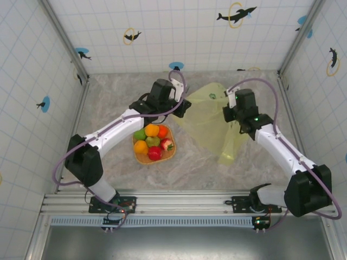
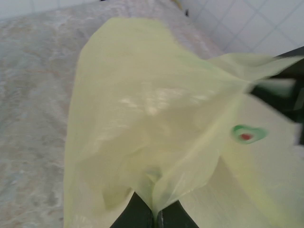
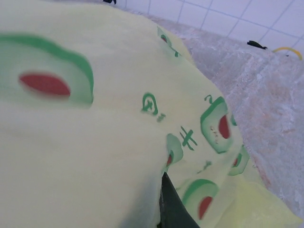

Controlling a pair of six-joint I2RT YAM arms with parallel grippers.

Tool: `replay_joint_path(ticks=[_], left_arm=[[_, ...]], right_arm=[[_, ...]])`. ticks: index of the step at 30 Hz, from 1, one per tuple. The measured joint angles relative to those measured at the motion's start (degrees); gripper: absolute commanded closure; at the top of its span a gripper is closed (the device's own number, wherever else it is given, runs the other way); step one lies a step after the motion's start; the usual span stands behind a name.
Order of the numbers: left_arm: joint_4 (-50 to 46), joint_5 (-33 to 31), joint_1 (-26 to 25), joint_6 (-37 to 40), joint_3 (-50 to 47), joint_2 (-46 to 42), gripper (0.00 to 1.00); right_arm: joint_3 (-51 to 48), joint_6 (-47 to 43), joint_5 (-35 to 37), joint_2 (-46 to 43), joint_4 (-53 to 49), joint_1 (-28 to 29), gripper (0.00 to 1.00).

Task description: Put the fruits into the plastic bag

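The fruits (image 1: 153,142) sit heaped on an orange plate (image 1: 142,160) toward the near middle of the desk (image 1: 108,97), well apart from either jaws. Beyond them the plastic bag (image 1: 209,122) is stretched between the two arms. The left jaws are clenched on one edge, the right jaws grasp the opposite side, and a tail droops onto the marbled desk. White tiled walls (image 1: 179,32) with dolphin stickers (image 1: 237,14) rise behind.

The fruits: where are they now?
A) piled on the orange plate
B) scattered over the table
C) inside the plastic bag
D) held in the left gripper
A: in the top external view the fruits lie together on the orange plate, which stands apart from the plastic bag.
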Motion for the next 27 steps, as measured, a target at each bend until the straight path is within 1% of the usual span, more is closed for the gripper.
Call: replay_joint_path(ticks=[3, 6, 7, 10, 13, 15, 18, 23, 27], left_arm=[[-0.5, -4.8, 0.0, 2.2, 0.3, 1.2, 0.83], [-0.7, -9.4, 0.0, 4.1, 0.4, 2.0, 0.68], [-0.7, -10.5, 0.0, 4.6, 0.4, 2.1, 0.6], [-1.1, -11.4, 0.0, 4.9, 0.4, 2.1, 0.4], [-0.9, -10.3, 0.0, 5.0, 0.2, 2.0, 0.26], [-0.7, -9.6, 0.1, 4.7, -1.1, 1.1, 0.2], [-0.3, -8.1, 0.4, 4.2, -4.7, -2.0, 0.15], [-0.4, -4.5, 3.7, 2.1, -10.2, -9.4, 0.07], [-0.9, -3.3, 5.8, 0.7, -13.7, -16.9, 0.03]], right_arm=[[2.7, 3.4, -6.4, 0.2, -4.8, -2.8, 1.0], [4.2, 6.8, -12.0, 1.1, -7.9, -5.0, 1.0], [4.3, 8.1, -13.3, 1.6, -8.5, -5.5, 1.0], [4.5, 11.8, -16.0, 3.4, -9.8, -6.1, 1.0], [4.4, 15.9, -18.7, 5.5, -10.0, -6.4, 1.0], [4.1, 18.5, -20.3, 6.2, -9.5, -6.4, 1.0], [2.9, 22.2, -22.2, 6.3, -7.8, -6.4, 1.0], [1.9, 26.4, -23.6, 6.5, -6.3, -6.4, 1.0], [1.8, 28.4, -24.1, 6.7, -5.3, -6.4, 1.0]])
